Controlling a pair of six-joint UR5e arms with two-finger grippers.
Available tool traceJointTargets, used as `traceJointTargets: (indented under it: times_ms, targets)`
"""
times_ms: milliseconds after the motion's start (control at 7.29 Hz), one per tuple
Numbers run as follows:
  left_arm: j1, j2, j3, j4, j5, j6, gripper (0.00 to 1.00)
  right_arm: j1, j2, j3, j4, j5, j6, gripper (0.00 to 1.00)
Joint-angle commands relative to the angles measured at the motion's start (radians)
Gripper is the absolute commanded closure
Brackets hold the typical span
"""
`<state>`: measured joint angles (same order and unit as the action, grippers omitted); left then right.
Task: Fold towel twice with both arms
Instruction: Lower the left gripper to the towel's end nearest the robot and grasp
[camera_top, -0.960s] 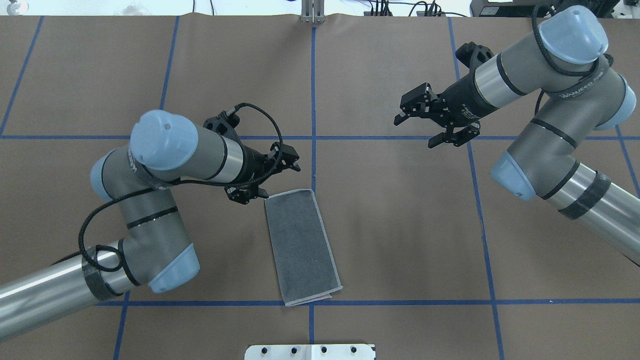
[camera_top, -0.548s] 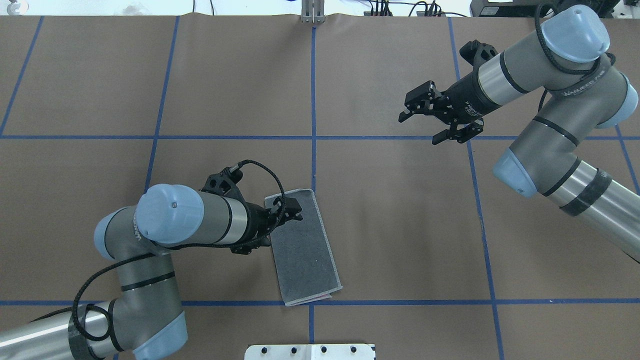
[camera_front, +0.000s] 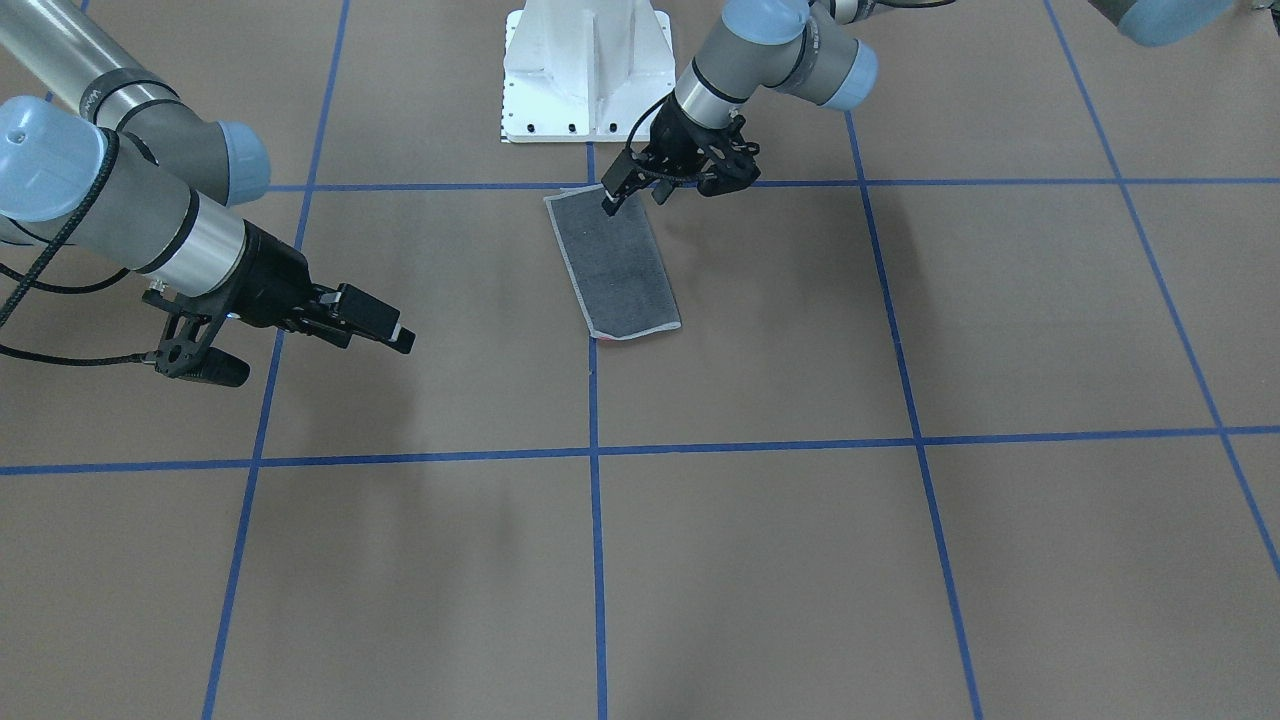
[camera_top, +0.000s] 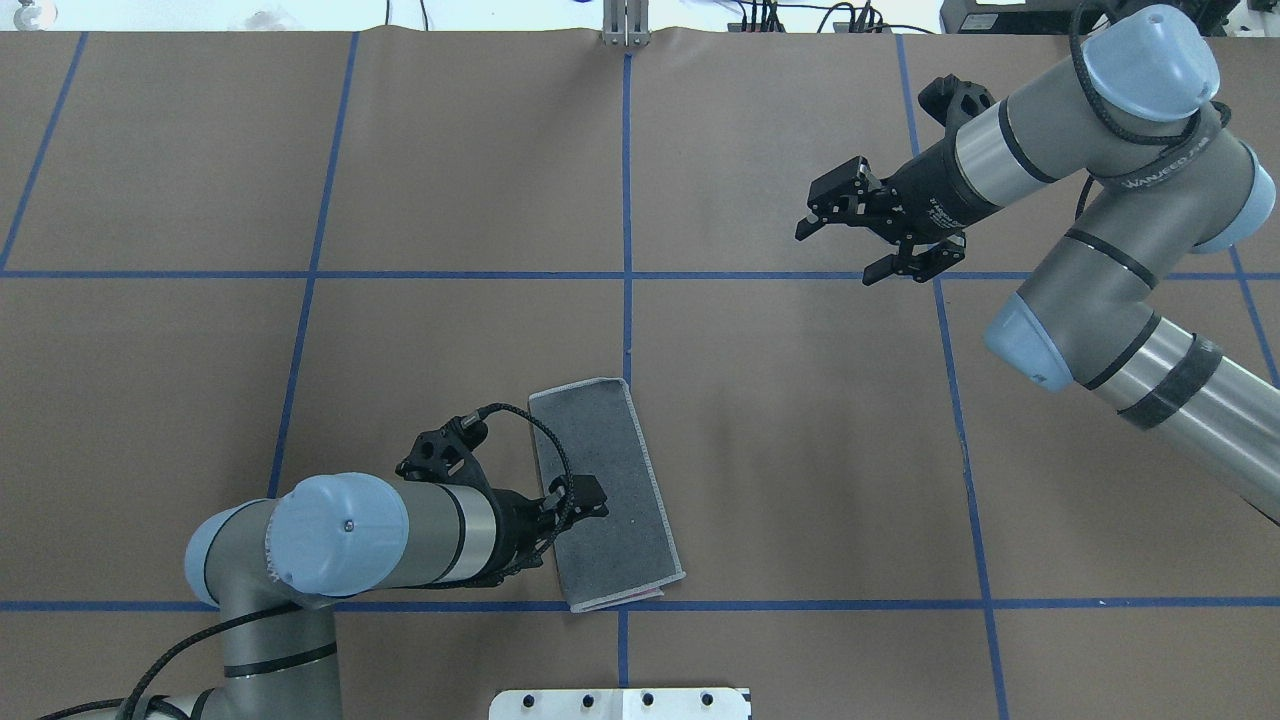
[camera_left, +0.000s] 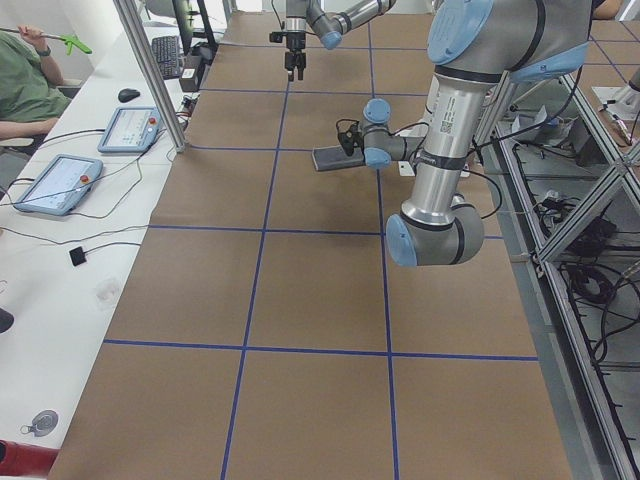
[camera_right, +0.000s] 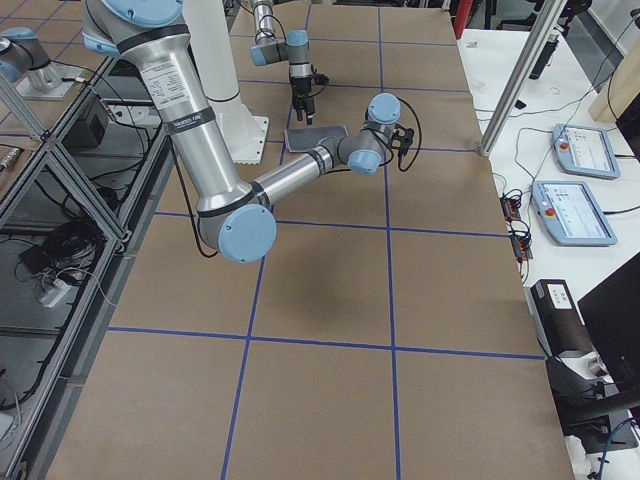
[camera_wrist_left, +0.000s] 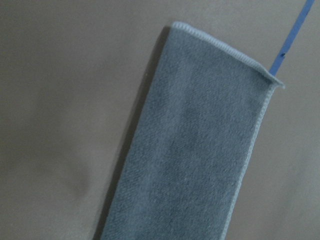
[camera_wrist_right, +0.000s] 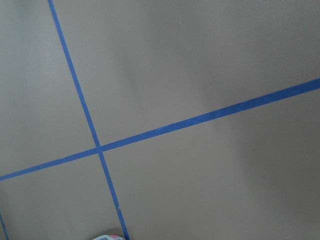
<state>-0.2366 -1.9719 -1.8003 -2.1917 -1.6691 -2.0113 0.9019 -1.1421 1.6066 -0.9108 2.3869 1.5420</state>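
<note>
The towel (camera_top: 608, 490) lies flat on the brown table, folded into a narrow strip with the grey face up; a pink sliver (camera_top: 642, 596) shows at its near end. It also shows in the front view (camera_front: 618, 265) and fills the left wrist view (camera_wrist_left: 200, 150). My left gripper (camera_top: 560, 528) is open and empty, hovering over the towel's left side towards its near end, one finger (camera_front: 611, 203) above the cloth. My right gripper (camera_top: 835, 257) is open and empty, well off to the far right, above bare table.
Blue tape lines (camera_top: 627, 330) divide the brown table cover. The white pedestal base (camera_front: 585, 70) stands just in front of the towel's near end. A metal post (camera_top: 625, 25) sits at the far edge. Operator desks with tablets (camera_left: 55, 185) run along the far side.
My left arm has swung back towards the robot, carrying its open gripper from the towel's far corner along its left side to the near half. The right gripper has barely moved.
</note>
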Motion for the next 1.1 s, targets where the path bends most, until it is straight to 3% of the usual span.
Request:
traceJointTargets:
  times_ms: [0, 274, 960]
  targets:
    - [0.054, 0.004, -0.004, 0.001, 0.043, -0.020, 0.00, 0.000, -0.001, 0.006, 0.001, 0.002, 0.001, 0.00]
    - [0.094, 0.002, 0.001, 0.001, 0.068, -0.024, 0.02, -0.001, -0.001, 0.007, 0.001, 0.003, 0.001, 0.00]
    - [0.108, -0.002, 0.015, 0.001, 0.071, -0.024, 0.17, 0.000, -0.001, 0.007, 0.001, 0.008, 0.003, 0.00]
